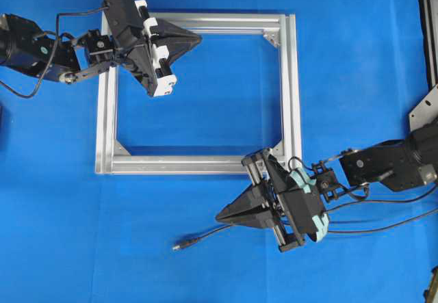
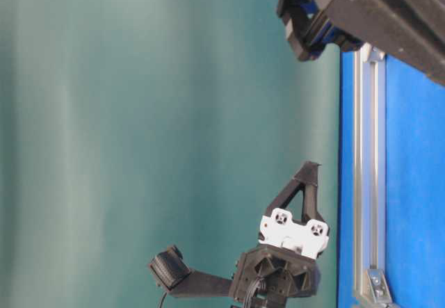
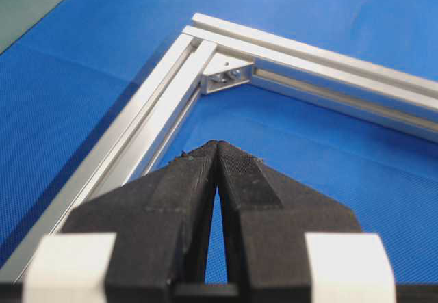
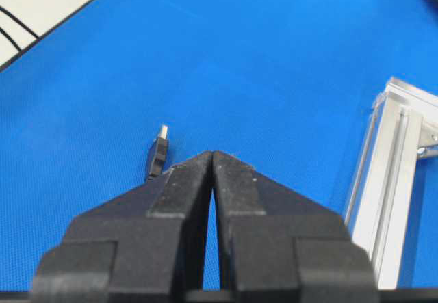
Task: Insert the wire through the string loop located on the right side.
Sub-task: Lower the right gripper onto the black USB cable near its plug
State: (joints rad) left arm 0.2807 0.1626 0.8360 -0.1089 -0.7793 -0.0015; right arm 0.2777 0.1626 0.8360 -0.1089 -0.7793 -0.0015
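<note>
The wire (image 1: 205, 236) lies loose on the blue mat in front of the silver frame (image 1: 293, 91), its plug (image 1: 179, 246) pointing left. My right gripper (image 1: 217, 217) hovers just above and right of the plug, shut and holding nothing. In the right wrist view the plug (image 4: 159, 154) with its silvery tip sits just left of the closed right gripper (image 4: 212, 154). My left gripper (image 1: 198, 40) is shut and empty over the frame's far left bar. In its wrist view the left gripper (image 3: 217, 143) points toward a corner bracket (image 3: 226, 70). I cannot make out the string loop.
The frame's near bar (image 1: 178, 164) runs just behind my right gripper, and its end (image 4: 390, 180) stands to the right in the right wrist view. Robot cables (image 1: 383, 214) trail off to the right. In the table-level view the frame's bar (image 2: 365, 183) lies on the mat.
</note>
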